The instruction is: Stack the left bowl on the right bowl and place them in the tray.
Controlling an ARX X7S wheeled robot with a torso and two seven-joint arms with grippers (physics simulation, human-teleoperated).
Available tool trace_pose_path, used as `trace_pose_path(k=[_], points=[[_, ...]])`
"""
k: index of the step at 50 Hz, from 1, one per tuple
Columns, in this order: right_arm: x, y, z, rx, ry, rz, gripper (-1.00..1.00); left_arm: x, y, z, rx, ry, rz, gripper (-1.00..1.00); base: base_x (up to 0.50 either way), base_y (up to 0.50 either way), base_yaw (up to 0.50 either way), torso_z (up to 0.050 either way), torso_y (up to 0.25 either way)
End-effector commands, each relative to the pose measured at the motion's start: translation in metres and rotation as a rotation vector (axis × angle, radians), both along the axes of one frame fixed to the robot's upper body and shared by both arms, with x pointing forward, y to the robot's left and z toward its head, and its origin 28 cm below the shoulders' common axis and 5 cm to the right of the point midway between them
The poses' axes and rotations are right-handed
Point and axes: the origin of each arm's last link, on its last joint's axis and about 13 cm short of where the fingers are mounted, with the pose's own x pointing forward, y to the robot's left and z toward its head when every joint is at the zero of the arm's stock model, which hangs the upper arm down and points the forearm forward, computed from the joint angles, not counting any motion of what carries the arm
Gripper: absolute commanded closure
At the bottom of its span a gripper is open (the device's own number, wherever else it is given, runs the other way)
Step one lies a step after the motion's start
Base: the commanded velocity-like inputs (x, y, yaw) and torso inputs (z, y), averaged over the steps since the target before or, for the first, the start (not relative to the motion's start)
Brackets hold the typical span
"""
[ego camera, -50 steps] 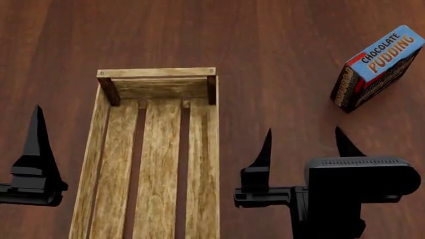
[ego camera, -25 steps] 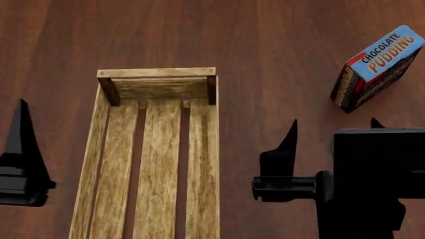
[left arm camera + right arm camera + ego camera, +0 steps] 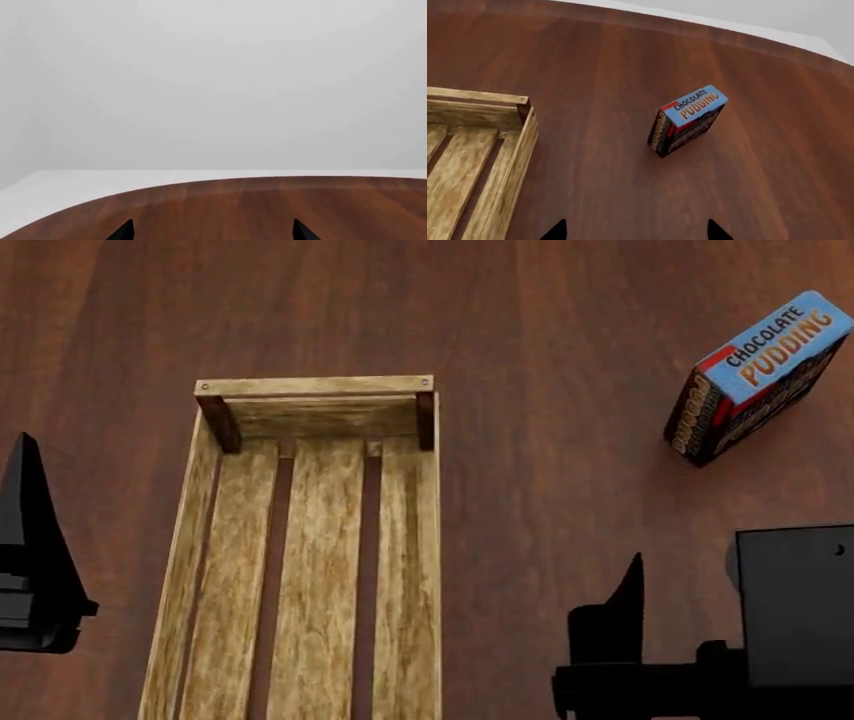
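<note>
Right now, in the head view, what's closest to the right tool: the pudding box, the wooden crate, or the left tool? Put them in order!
From the right tool:
1. Wooden crate, just to its left.
2. Chocolate pudding box, ahead on its right.
3. Left tool, beyond the crate, at the far left edge.

A dark reddish-brown wooden tabletop with a curved far edge carries two things. The tray lies lengthwise toward 6 o'clock, and the chocolate pudding box stands well apart at 2 o'clock.
</note>
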Motion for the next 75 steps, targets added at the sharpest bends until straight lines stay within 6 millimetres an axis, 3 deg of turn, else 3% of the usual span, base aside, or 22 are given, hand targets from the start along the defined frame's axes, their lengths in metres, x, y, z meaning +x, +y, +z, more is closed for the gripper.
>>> trace_pose_path(k=[1,9,35,56,75], points=[[-0.01,-0.004,-0.004,0.007,0.104,0.0,-1.0,-0.002,0.0,0.001,0.001,-0.003,0.001,-1.0,0.0,0.0,0.0,0.0,0.0],[-0.015,0.0,-0.023,-0.013,0.225,0.012,-1.0,-0.002,0.003,0.003,-0.005,-0.009,0.009,-1.0,0.0,0.0,0.0,0.0,0.0],[-0.022,0.005,-0.064,0.042,0.355,0.053,-1.0,-0.002,0.003,0.003,-0.003,-0.005,0.017,-1.0,0.0,0.0,0.0,0.0,0.0],[-0.037,0.008,-0.079,0.058,0.419,0.068,-1.0,-0.002,0.004,0.002,0.004,-0.006,0.018,-1.0,0.0,0.0,0.0,0.0,0.0],[-0.024,0.004,-0.099,0.087,0.481,0.071,-1.0,0.001,0.003,0.001,0.004,0.001,0.048,-1.0,0.0,0.0,0.0,0.0,0.0]])
